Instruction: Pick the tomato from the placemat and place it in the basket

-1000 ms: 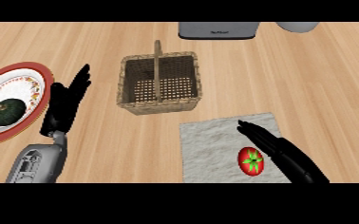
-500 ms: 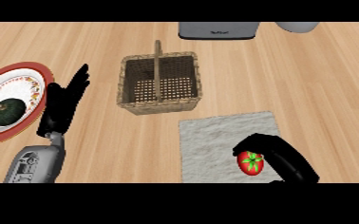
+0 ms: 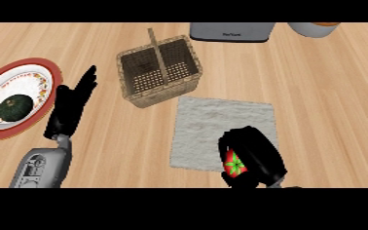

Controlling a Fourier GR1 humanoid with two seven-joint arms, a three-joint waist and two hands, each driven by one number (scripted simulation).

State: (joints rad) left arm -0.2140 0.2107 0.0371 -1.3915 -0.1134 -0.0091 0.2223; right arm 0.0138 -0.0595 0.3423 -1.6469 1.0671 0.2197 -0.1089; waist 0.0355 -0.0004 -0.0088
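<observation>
The red tomato [image 3: 234,164] with its green stem star shows at the front edge of the grey placemat [image 3: 215,122]. My right hand [image 3: 254,152] is curled round it, fingers arching over its far side and hiding most of it. The wicker basket [image 3: 183,80] with an upright handle stands behind the placemat, to the left, with nothing in it. My left hand [image 3: 72,107] rests open at the left, fingers pointing up, between the basket and a plate.
A red-rimmed plate [image 3: 28,80] holding a dark green squash [image 3: 14,107] lies at the left edge. A grey appliance [image 3: 231,31] and a pale pot [image 3: 316,28] stand along the back of the wooden counter.
My right hand went from lying stretched beside the tomato to curling round it, and hand and tomato have shifted towards the placemat's front edge. The left hand has stayed put.
</observation>
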